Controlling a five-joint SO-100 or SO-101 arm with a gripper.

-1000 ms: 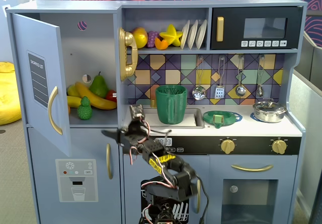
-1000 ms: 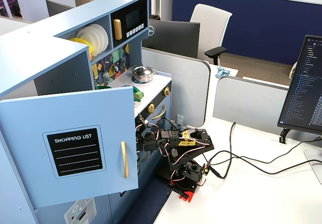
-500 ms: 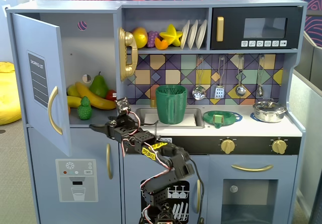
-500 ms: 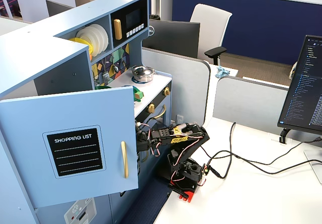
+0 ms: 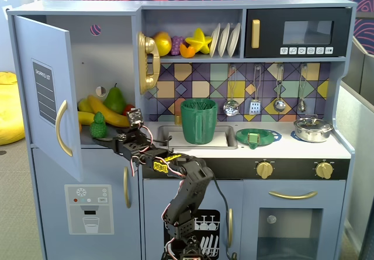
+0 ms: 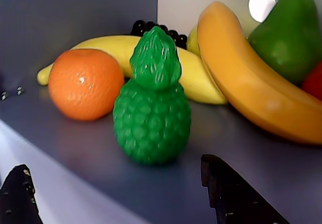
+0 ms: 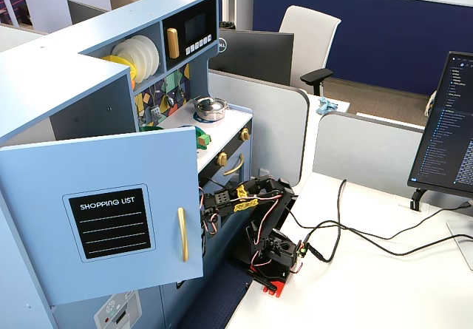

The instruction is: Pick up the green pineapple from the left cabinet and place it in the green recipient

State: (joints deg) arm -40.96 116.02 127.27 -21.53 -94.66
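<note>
The jaws stand apart and hold nothing: in the wrist view the black two-finger gripper (image 6: 126, 199) shows one dark fingertip at about 7 o'clock of the frame and the other at about 5 o'clock, with bare shelf between them.

Just beyond that gap, near the frame's centre, stands the small bright-green plastic toy pineapple (image 6: 152, 116). It is upright on the grey-blue shelf floor. Its body is rounded and covered in a regular pattern of small raised bumps; above it rises a narrower, pointed crown with a rough leafy texture, the same glossy green throughout.

At the pineapple's 10 o'clock sits a round, dimpled orange toy fruit (image 6: 85, 83), close beside it, though I cannot tell if they touch. Behind both lies a pale yellow toy banana (image 6: 196, 80), and a larger, deeper yellow-orange banana (image 6: 251, 90) sweeps from 12 o'clock down to 3 o'clock. A smooth dark-green toy pear (image 6: 289, 35) stands at the frame's 2 o'clock.

In a fixed view the pineapple (image 5: 98, 125) is at the front of the shelf inside the tall pale-blue toy fridge cabinet (image 5: 41, 99), whose door hangs open. The gripper (image 5: 111, 136) reaches in at the pineapple's 4 o'clock. The tall dark-green ribbed plastic cup with a side handle (image 5: 198, 121) stands on the counter, well apart, at the pineapple's 3 o'clock.
</note>
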